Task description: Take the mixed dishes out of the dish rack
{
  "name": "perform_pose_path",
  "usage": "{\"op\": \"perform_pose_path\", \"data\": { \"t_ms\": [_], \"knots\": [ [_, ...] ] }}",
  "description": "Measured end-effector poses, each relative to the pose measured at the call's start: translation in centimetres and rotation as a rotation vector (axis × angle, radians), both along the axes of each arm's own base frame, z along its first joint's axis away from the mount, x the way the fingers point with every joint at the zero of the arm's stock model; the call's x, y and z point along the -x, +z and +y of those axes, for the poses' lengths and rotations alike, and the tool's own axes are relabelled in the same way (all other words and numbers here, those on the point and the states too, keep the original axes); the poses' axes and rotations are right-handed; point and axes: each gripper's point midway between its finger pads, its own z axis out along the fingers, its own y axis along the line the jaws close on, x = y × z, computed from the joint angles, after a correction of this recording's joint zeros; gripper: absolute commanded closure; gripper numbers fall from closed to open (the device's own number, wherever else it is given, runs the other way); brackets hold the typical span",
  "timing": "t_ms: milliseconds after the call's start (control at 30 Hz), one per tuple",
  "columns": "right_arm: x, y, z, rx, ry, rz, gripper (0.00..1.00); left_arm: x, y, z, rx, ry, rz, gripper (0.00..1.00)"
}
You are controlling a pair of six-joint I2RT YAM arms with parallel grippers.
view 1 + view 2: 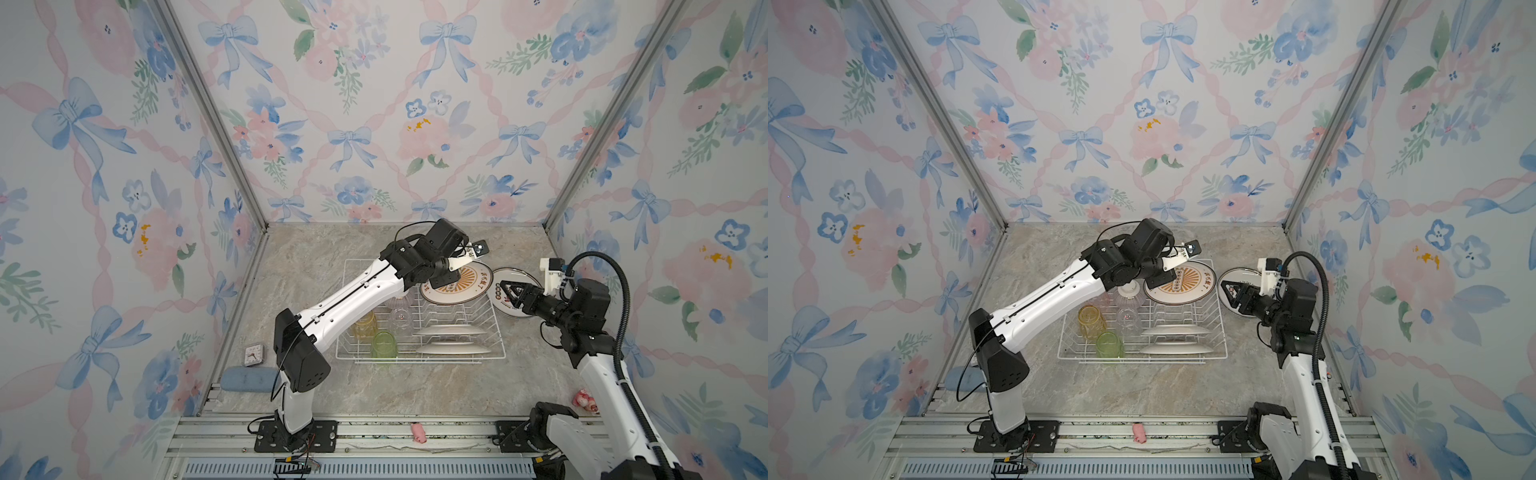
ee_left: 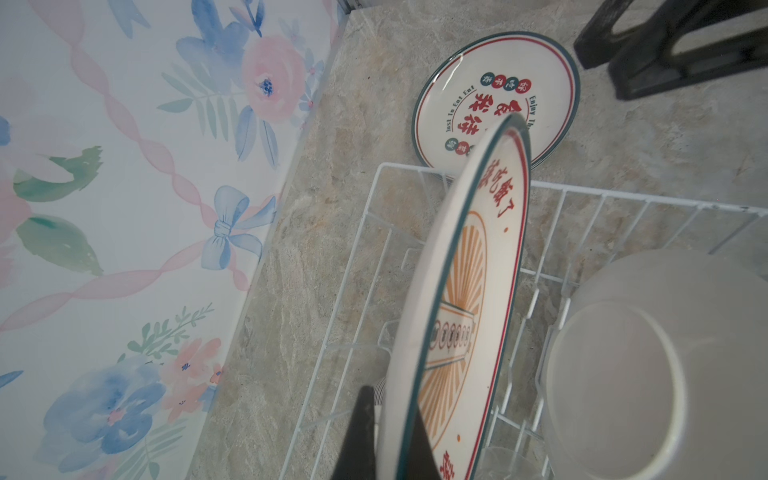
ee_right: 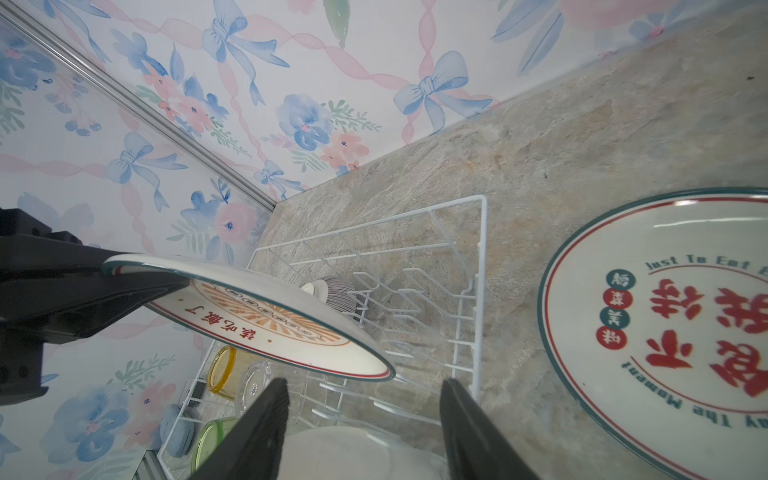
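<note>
Left hand (image 1: 445, 281) clenched on white teal-rimmed sunburst plate (image 1: 467, 286), tilted over far-right corner of white wire dish rack (image 1: 497, 332). Right hand (image 3: 363, 386) spread, empty, just beside 1 lettered plate (image 1: 515, 275) lying flat on counter (image 1: 374, 386) at rack's right edge.

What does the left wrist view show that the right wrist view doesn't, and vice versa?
Left wrist only: the table plate nearly whole. Right wrist only: the yellow tumbler and green tumbler. Both: the left gripper shut on the held plate, the rack, the bowl, and part of the table plate.
</note>
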Motion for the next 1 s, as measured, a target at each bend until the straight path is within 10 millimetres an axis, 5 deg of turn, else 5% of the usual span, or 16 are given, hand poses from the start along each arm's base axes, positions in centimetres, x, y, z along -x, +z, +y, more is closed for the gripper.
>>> {"op": "perform_pose_path", "data": {
  "t_ms": [467, 1000],
  "knots": [
    [-0.4, 0.1, 1.2, -0.056, 0.080, -0.037, 0.40, -1.5, 2.8, 1.8, 0.162, 0.032, 0.075, 1.00],
    [-1.3, 0.0, 3.9, -0.141, 0.191, -0.068, 0.42, -1.7, 3.2, 2.3, 0.305, -0.012, 0.230, 1.00]
  ]
}}
